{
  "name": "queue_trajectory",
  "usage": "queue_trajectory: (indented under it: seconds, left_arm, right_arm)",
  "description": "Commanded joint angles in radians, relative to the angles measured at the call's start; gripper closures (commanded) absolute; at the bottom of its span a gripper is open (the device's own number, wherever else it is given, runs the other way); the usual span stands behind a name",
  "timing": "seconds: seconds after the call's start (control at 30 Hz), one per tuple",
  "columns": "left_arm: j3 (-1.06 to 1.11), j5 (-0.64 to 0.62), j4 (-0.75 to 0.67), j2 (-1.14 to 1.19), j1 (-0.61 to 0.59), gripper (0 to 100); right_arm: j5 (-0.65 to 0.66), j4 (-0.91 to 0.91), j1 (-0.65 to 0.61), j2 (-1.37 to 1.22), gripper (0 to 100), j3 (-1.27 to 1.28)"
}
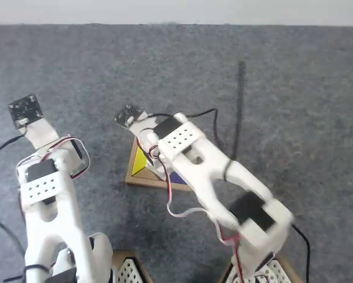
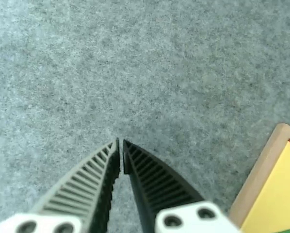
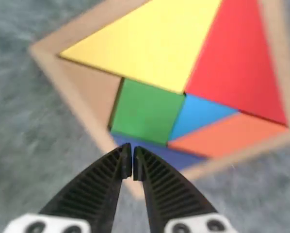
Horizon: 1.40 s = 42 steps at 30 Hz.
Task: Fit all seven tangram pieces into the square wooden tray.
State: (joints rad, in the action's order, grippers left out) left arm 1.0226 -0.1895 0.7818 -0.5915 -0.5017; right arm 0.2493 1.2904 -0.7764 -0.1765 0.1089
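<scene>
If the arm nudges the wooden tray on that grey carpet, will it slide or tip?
Probably neither easily: the wooden tray lies flat and low, so tipping seems unlikely, and the fuzzy grey carpet likely drags on it.

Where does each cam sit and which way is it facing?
High view: fixed above, looking down at the table; left arm, right arm over the tray.
Left wrist view: on left arm, facing table; left end effector, shut.
Right wrist view: on right arm, facing tray; right end effector, shut.
Shared: all three show the yellow piece.
</scene>
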Motion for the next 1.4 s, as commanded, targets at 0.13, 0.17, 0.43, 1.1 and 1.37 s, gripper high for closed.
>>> queue_trajectory:
  seconds: [0.13,0.17,0.43,1.1,1.37]
  left_arm:
    - [0.01,0.009,-0.021,-0.054,0.0,99]
    - [0.022,0.009,-0.021,-0.078,0.002,99]
    - [0.369,0.126,-0.186,-0.546,0.155,99]
    - [0.662,0.284,0.304,-1.224,0.216,99]
    - [0.662,0.284,0.328,-1.22,0.216,99]
  right_arm:
    - [0.06,0.005,0.176,0.67,99.1,0.269]
    - [0.074,-0.03,0.217,0.754,99.1,0.35]
    - [0.081,-0.315,0.51,1.265,98.7,0.945]
    - [0.144,-0.168,0.593,1.968,99.1,1.571]
    - [0.153,-0.033,0.601,1.923,99.0,1.577]
